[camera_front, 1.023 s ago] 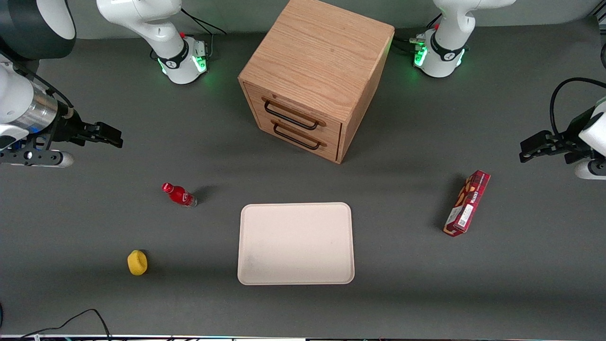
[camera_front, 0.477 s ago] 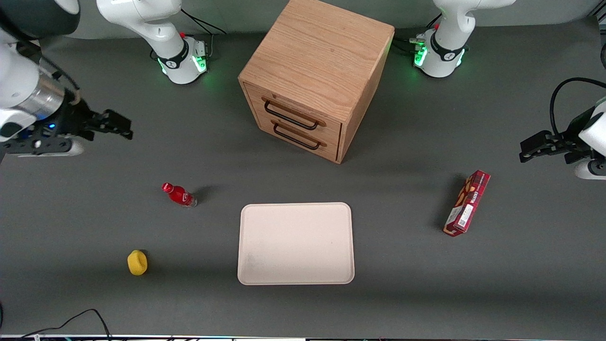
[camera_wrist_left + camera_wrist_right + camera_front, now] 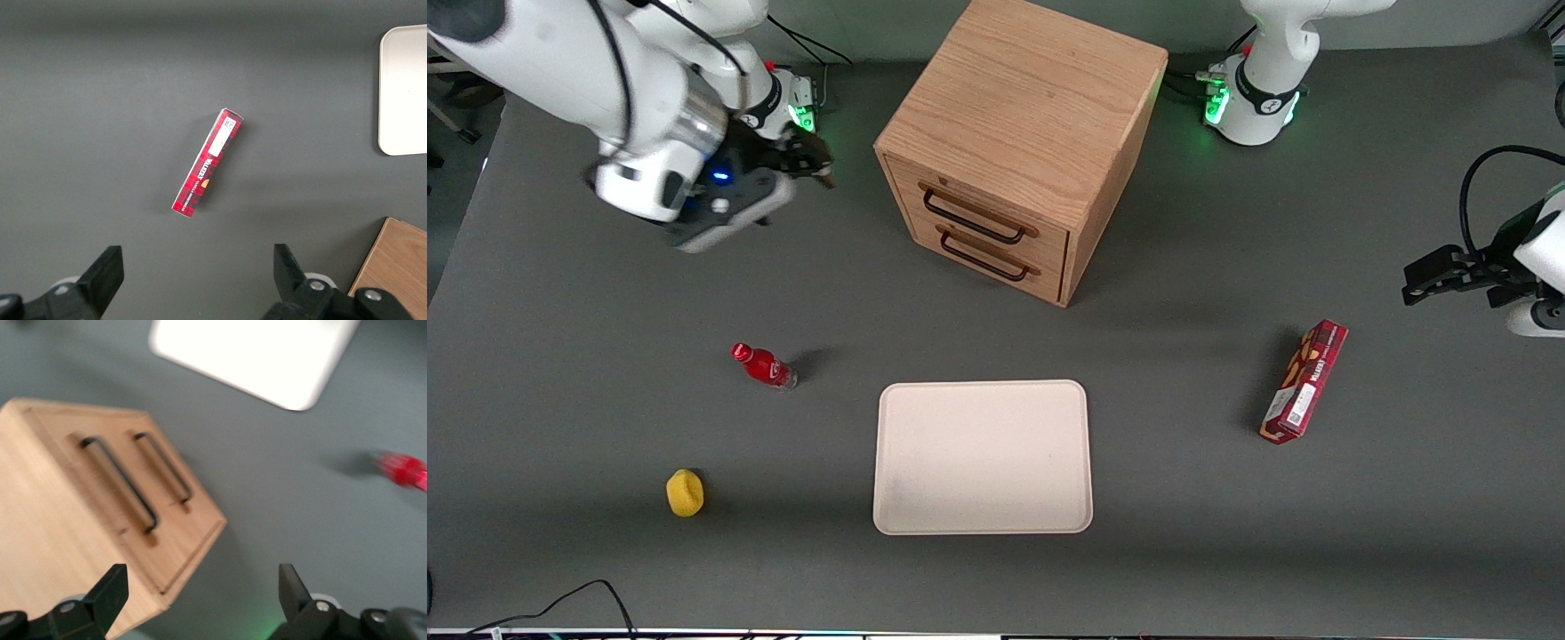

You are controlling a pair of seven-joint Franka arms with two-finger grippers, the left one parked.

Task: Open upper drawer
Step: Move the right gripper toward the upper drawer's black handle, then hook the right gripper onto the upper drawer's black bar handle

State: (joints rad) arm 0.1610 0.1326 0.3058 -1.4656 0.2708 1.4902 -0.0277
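The light oak box cabinet (image 3: 1021, 133) stands on the grey table (image 3: 1227, 533), farther from the front camera than the flat cream rectangular tray (image 3: 983, 457). It has two drawers, one above the other. The upper drawer (image 3: 987, 206), with wood-grain front and a long black wire handle (image 3: 972, 217), is fully shut; its front lies flush with the cabinet face. The same is true for the lower drawer (image 3: 983, 256) under it.

The black two-finger gripper (image 3: 811, 165) of the right arm hangs above the table, beside the cabinet, toward the working arm's end, and well apart from the handle. In the right wrist view its two fingers (image 3: 113, 587) stand wide apart with nothing between them. This view is blurred, so I think the arm is in motion, but I cannot be sure.

From the gripper, the drawer front lies sideways, toward the cabinet, and lower. The handle runs level along the front, which is turned at an angle toward the working arm's end. So, in my judgement, the fingers must come in front of the drawer and close across the bar from above and below, then pull straight out from the front.

A small red bottle (image 3: 764, 365) lies on its side near the tray, not in the way.
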